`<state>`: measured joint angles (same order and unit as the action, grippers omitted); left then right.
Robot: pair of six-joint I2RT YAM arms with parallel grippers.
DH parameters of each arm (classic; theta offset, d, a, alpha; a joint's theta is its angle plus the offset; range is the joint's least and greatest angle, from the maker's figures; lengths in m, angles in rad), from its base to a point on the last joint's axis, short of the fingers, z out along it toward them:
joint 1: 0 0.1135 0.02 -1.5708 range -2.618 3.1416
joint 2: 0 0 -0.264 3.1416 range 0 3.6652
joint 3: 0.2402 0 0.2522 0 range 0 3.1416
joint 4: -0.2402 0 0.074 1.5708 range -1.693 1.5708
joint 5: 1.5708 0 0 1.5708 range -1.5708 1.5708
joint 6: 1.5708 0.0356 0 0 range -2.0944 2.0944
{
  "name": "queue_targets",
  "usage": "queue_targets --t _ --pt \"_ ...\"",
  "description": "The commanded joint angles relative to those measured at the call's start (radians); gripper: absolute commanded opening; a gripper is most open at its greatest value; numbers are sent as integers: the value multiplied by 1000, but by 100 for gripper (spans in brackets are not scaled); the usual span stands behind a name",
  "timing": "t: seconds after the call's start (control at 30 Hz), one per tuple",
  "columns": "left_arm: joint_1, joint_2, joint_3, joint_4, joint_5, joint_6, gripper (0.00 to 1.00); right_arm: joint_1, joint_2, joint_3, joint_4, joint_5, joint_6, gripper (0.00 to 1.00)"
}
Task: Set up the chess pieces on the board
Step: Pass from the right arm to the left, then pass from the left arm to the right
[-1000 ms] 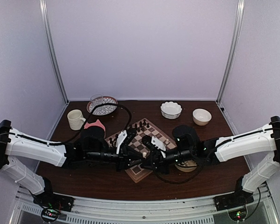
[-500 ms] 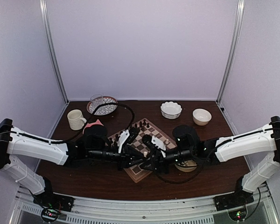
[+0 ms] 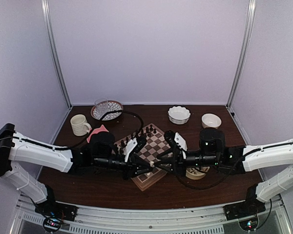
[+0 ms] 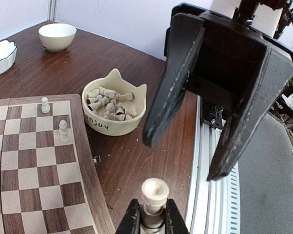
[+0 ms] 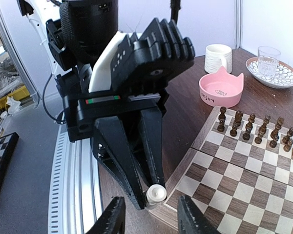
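Cream round-headed chess piece (image 4: 155, 191) pinched in left end effector (image 4: 152, 217).

board (image 3: 158, 142) 1 | bowls (image 3: 179, 114) (image 3: 211, 121) (image 5: 219, 89) (image 4: 115, 127) 4 | mug (image 3: 79, 125) 1 | glass (image 3: 101, 106) 1 | plate (image 3: 116, 111) 1

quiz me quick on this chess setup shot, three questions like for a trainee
1. True or false: the left claw is shut on a cream chess piece.
2. The right claw is: A) shut on a dark piece; B) open and empty; C) resting inside a bowl.
3. In the left wrist view, how many cream pieces stand on the board?
Key: 1 true; 2 B; 3 two.
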<state>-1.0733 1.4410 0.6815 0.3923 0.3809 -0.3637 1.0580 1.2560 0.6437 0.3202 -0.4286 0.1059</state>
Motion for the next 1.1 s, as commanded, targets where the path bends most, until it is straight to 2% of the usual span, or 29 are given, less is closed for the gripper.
queue_targets --t 0.0,0.13,0.63,1.07 --pt "3 18 33 26 23 24 7 -5 0 -4 17 36 14 36" --pt "2 21 35 26 37 26 7 -6 31 18 8 16 21 30" --pt "1 31 44 30 66 26 7 -5 70 38 10 -39 34 25" --pt "-1 39 50 27 68 30 7 -6 101 60 1 -82 34 15"
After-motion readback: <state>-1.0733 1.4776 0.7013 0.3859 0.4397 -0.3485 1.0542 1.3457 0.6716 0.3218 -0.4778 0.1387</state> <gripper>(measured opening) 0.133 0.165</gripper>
